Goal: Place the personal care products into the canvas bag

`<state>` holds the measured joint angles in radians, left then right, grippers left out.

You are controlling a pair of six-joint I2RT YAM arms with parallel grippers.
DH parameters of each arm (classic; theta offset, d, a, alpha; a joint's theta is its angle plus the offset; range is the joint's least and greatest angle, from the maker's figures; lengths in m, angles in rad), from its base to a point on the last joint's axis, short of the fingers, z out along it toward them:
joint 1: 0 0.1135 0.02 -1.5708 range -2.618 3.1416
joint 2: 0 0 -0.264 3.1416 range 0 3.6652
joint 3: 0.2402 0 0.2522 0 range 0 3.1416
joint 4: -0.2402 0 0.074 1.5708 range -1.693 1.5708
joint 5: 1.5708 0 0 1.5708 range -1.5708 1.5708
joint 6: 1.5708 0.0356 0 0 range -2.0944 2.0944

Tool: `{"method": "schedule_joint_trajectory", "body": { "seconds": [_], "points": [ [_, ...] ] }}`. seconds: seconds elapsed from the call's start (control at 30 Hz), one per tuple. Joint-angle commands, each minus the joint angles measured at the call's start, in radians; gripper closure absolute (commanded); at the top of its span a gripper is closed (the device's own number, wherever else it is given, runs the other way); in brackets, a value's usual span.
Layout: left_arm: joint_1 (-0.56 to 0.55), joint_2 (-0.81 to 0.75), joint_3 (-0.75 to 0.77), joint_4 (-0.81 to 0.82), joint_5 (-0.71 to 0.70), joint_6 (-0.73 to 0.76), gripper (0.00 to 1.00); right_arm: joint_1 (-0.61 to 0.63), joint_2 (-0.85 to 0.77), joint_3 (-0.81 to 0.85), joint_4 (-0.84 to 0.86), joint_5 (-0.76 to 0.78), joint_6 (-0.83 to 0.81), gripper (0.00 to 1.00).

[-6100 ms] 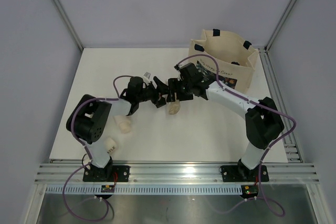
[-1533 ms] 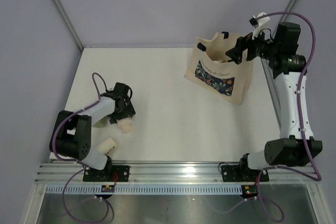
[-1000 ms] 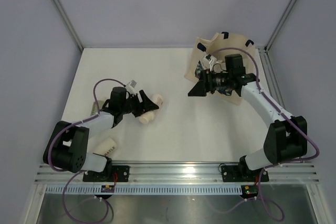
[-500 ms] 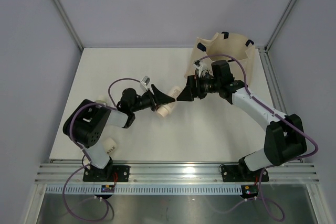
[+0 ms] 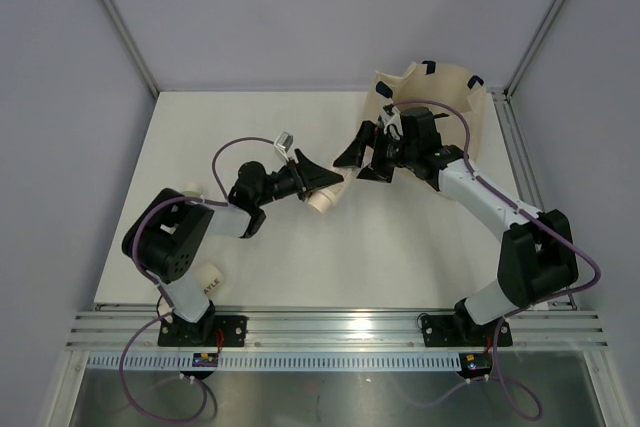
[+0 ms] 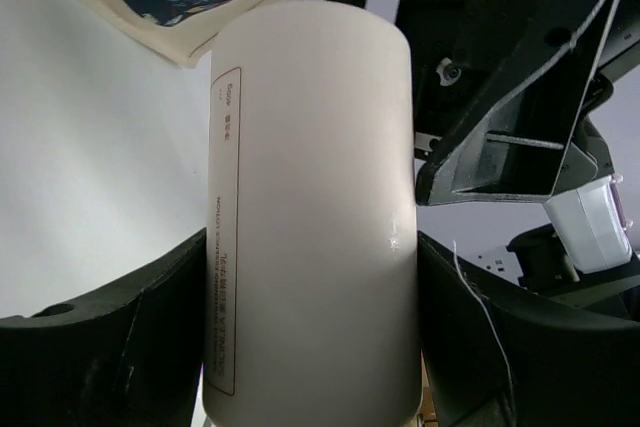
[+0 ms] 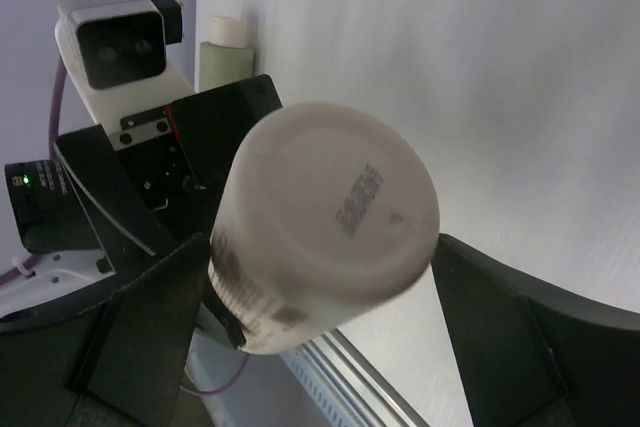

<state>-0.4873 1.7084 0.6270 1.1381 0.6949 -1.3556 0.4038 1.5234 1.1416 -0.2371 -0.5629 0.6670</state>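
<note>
Left hand [image 5: 320, 185], centre frame, grips a cream-white cylindrical plastic tube [image 5: 326, 197]; right hand [image 5: 361, 159] gapes wide around its end, holding nothing. Cream canvas bag [image 5: 450, 87] stands upper right; a second cream tube [image 5: 207, 277] lies unbagged, lower left on the desk [image 5: 260, 127].

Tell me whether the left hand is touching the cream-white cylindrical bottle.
Touching. Left wrist view: both fingers press the sides of the cream-white cylindrical bottle.
</note>
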Motion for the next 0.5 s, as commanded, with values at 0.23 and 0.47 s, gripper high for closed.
{"method": "schedule_joint_trajectory", "body": {
  "seconds": [0.23, 0.47],
  "points": [
    [-0.047, -0.041, 0.114, 0.247, -0.032, -0.008, 0.89, 0.012, 0.058, 0.037, 0.22, -0.153, 0.217, 0.32],
    [-0.045, -0.092, 0.146, 0.042, -0.032, 0.102, 0.61, 0.007, 0.017, 0.038, 0.294, -0.226, 0.171, 0.95]
  ]
}}
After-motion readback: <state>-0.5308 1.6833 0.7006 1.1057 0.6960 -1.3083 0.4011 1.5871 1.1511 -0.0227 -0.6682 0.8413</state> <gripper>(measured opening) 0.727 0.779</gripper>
